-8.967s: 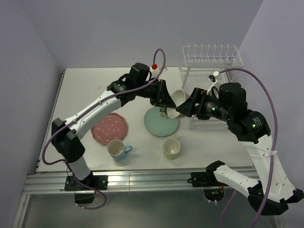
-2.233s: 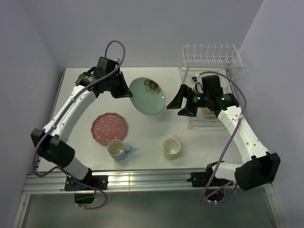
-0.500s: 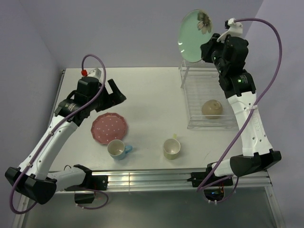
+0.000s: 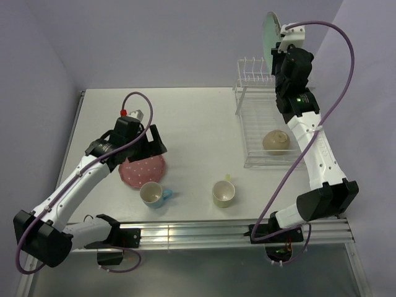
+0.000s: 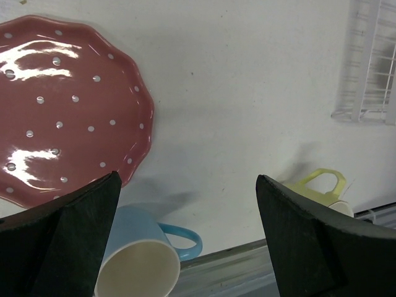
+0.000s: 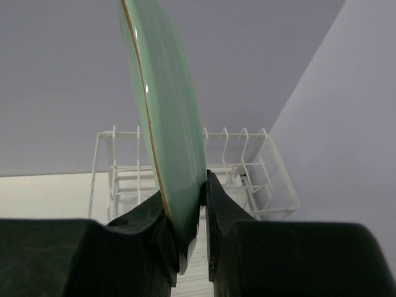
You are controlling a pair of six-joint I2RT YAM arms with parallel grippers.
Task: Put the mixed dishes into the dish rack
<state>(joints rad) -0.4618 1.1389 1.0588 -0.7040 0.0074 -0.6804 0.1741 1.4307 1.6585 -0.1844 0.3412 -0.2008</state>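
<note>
My right gripper [image 4: 276, 51] is shut on the rim of the mint-green plate [image 4: 269, 32], which it holds upright and edge-on high above the raised slotted holder of the white dish rack [image 4: 252, 69]. The right wrist view has the plate [image 6: 166, 111] pinched between the fingers [image 6: 142, 216], with the rack's prongs [image 6: 250, 162] behind and below. The cream bowl [image 4: 277, 142] lies in the lower basket. My left gripper [image 4: 152, 146] hangs open over the right edge of the pink dotted plate [image 4: 139, 172]. The blue mug [image 5: 139, 258] and the pale yellow-green mug [image 5: 323, 185] stand upright on the table.
The blue mug [image 4: 152, 194] stands just in front of the pink plate, the yellow-green mug [image 4: 224, 193] to its right. The rack's basket corner [image 5: 371, 62] shows at the upper right of the left wrist view. A metal rail [image 4: 198, 229] borders the table's near edge.
The right gripper has turned the mint-green plate from face-on to edge-on and shifted it right above the rack. The left arm has swung over the pink plate's edge.
</note>
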